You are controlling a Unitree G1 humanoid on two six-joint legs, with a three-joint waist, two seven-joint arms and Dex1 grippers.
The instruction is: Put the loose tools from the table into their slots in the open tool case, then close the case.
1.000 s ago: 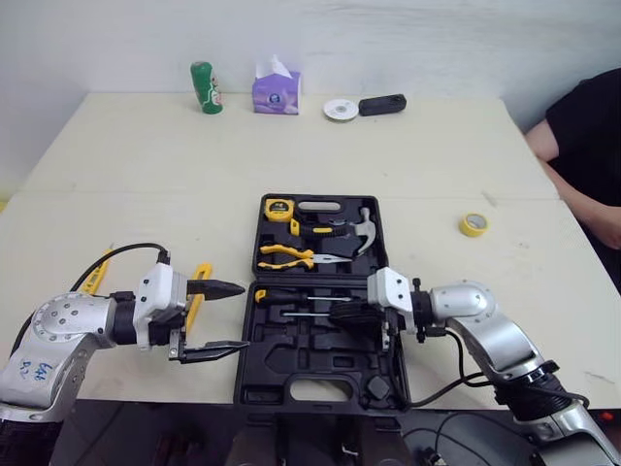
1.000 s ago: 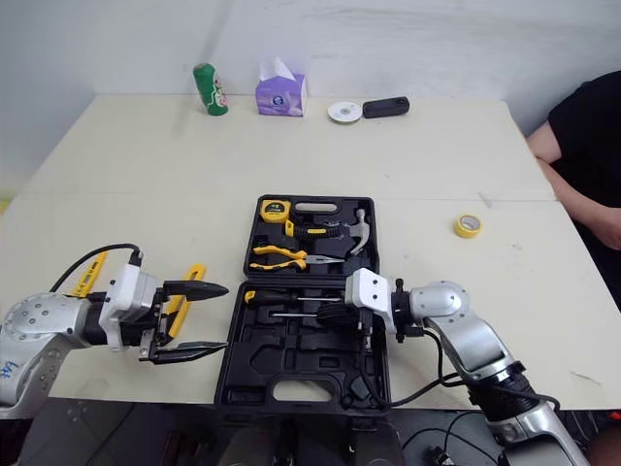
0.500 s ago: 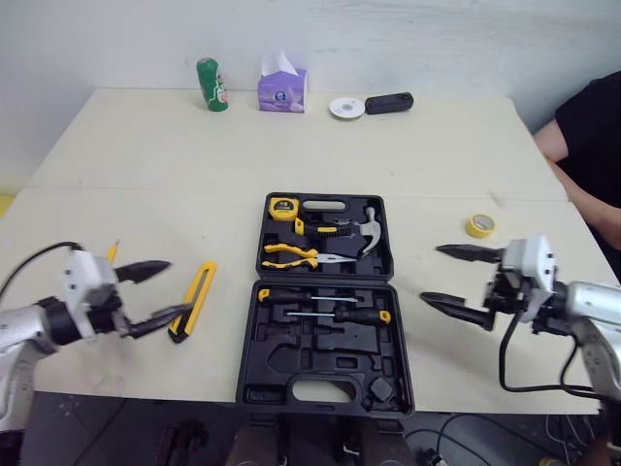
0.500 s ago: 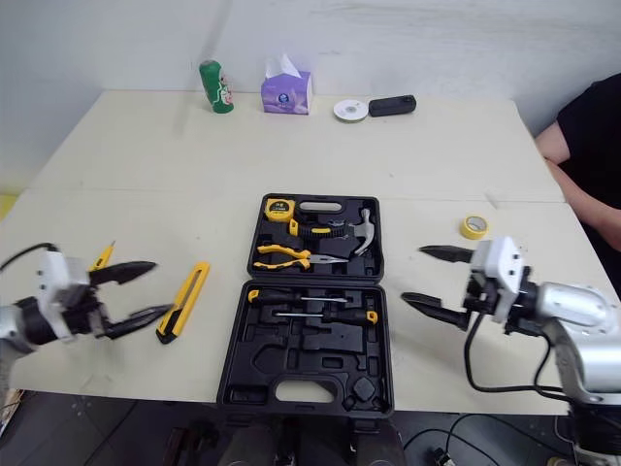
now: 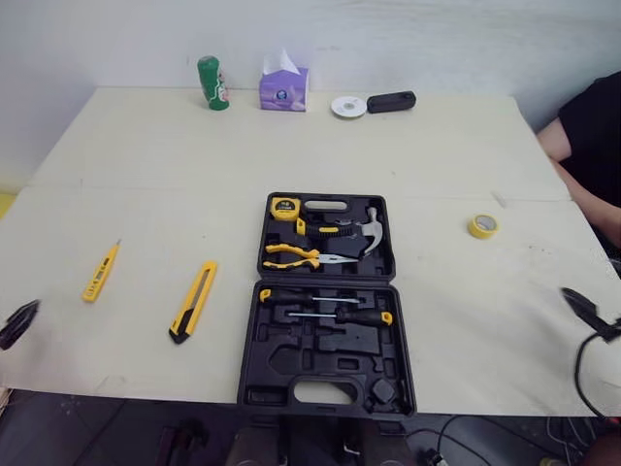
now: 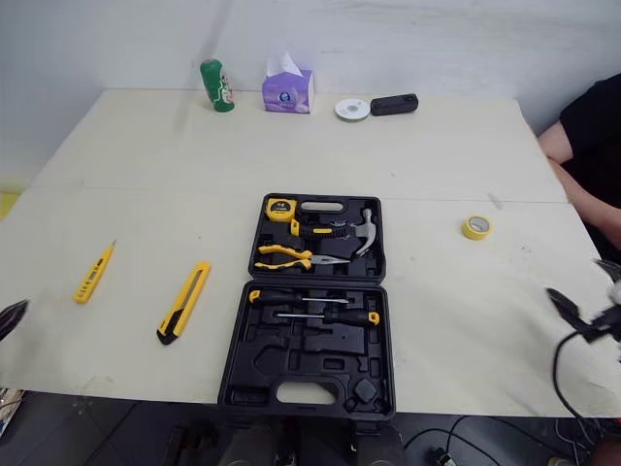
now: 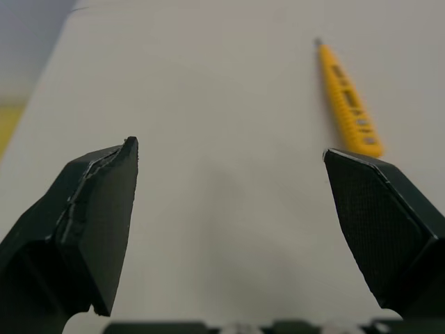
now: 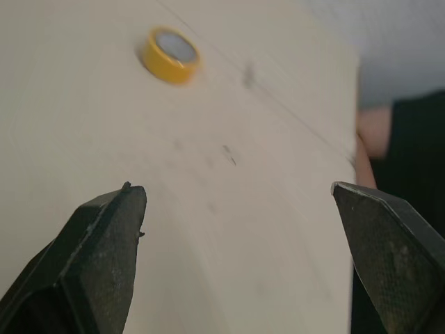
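Pulling back is what has changed in the head view. The left claw and the right claw hung close to the tool case a second ago. Now they sit at the near left and near right edges of the tabletop, well apart from it. The right claw was then over the screwdrivers; these lie in the slots of the case's near half, so that placing looks finished. The case lies open, its lid half on the far side. The yellow utility knife and the yellow tester pen lie loose to its left, and the tape roll lies loose to its right.

In the left wrist view the left claw is released, its fingers spread wide with nothing between them. Bare tabletop lies under it, and the tester pen lies ahead, not touched.

In the right wrist view the right claw is likewise released and empty. The tape roll is well ahead of it, and a person's dark sleeve is at the tabletop's edge.

With both arms clear and empty, the task seems to stand between picks: the loose tools are still to be fetched, and the case cannot be closed yet.
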